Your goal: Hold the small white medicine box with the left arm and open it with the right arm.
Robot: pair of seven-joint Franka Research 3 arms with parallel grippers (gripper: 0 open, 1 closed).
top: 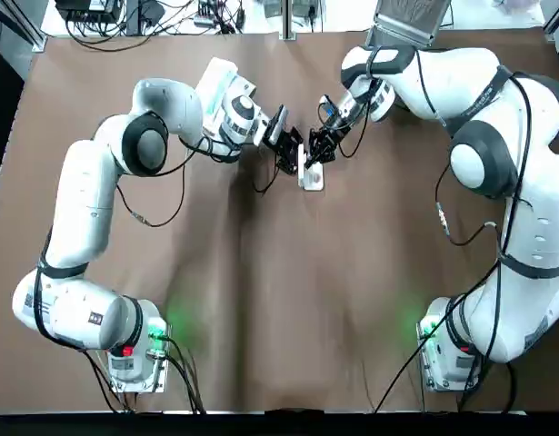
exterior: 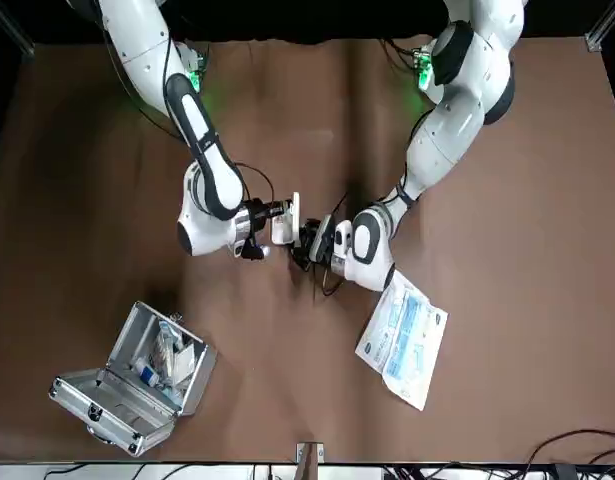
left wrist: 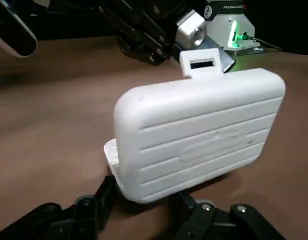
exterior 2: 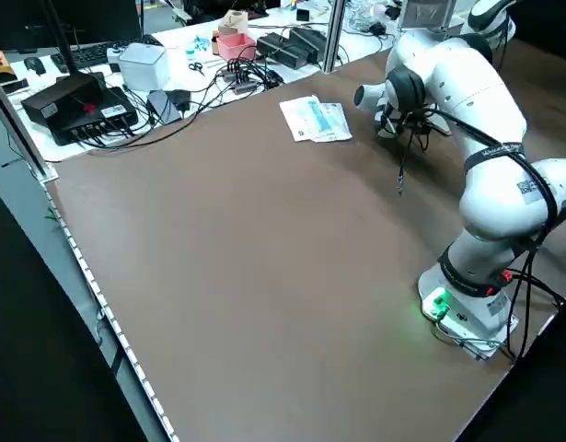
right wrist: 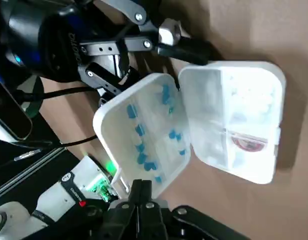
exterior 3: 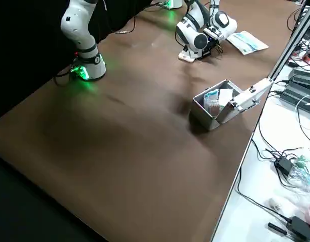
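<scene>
Brown tabletop (top: 261, 300), far centre: small white medicine box (top: 312, 174) already hinged open, gripped at its base by narrowed left tool (top: 293, 156), raised half pressed by closed right tool (top: 314, 153); likely hazard, blue pills (right wrist: 143, 145) spilling if tipped further or dropped.

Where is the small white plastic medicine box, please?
In the top view, the white medicine box is held open above the table, just past centre, between the left gripper and right gripper.

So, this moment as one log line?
small white plastic medicine box: open | left claw: holds it | right claw: closed, pressing on its raised half
</scene>
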